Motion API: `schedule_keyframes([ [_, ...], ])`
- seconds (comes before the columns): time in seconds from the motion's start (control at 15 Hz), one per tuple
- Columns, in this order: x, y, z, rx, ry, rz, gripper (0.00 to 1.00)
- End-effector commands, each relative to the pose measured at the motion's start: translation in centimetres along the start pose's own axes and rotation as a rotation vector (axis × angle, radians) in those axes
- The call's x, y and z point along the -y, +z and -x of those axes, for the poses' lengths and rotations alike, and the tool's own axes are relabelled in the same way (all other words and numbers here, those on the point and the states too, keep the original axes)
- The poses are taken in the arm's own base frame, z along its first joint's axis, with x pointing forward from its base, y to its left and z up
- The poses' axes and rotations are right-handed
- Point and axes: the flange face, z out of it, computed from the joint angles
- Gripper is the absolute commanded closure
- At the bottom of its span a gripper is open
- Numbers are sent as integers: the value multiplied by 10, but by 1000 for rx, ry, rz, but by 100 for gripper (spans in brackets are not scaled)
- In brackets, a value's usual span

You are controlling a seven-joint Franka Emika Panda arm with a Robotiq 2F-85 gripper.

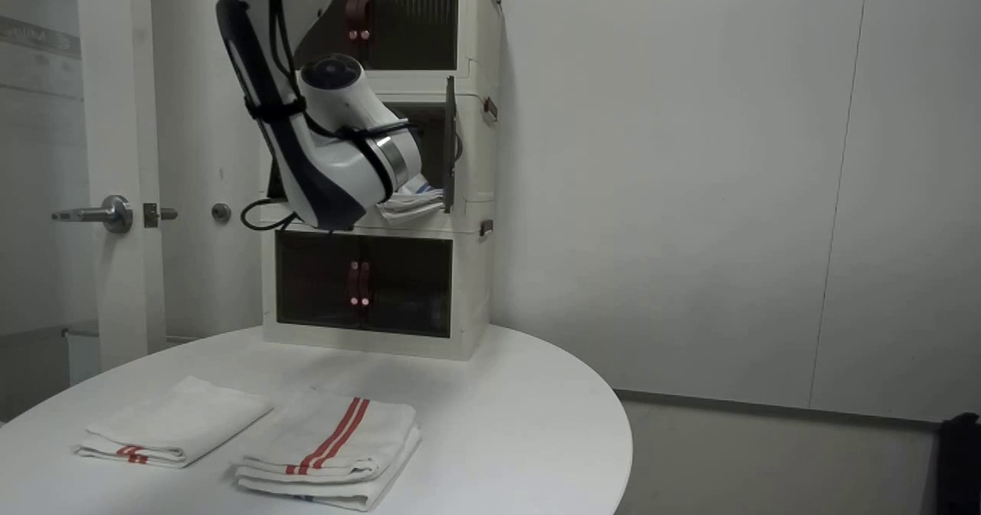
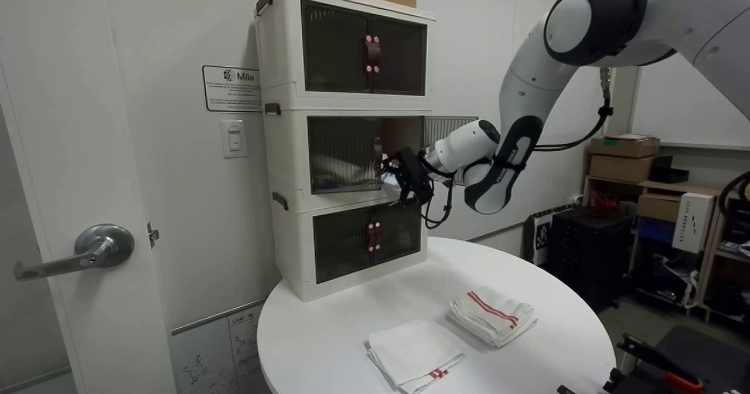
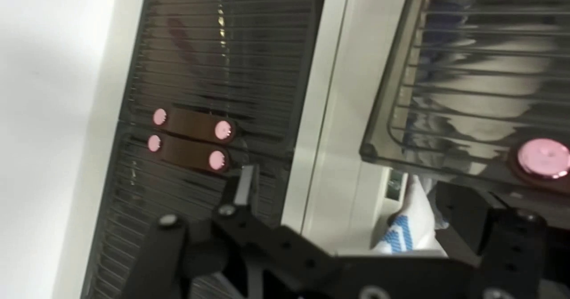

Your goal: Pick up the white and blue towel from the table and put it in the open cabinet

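1. When looking past the arm point(image 1: 337, 174) in an exterior view, find the white and blue towel point(image 1: 414, 203) in the cabinet point(image 1: 475, 162) mouth.
2. In an exterior view, spot the end effector point(image 2: 391, 182) there.
3. In the wrist view, see it gaping wide, apparently gripping nothing. Probably the release step; next, back out without dragging the towel.

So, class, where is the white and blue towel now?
In an exterior view, the white and blue towel lies in the opening of the middle cabinet, just left of its open door.
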Motion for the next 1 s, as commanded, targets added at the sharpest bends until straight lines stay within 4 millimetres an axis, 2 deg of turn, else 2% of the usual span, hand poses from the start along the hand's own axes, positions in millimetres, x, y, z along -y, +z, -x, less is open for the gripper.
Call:
schedule_keyframes([
  [0.0, 0, -4, -6, -49, 30, 86, 0],
  [0.33, 6, 3, -37, -253, 170, 144, 0],
  [0.73, 34, 8, -67, -361, 280, 79, 0],
  [0.8, 39, 9, -73, -379, 299, 65, 25],
  [0.93, 46, 13, -77, -400, 299, 38, 34],
])
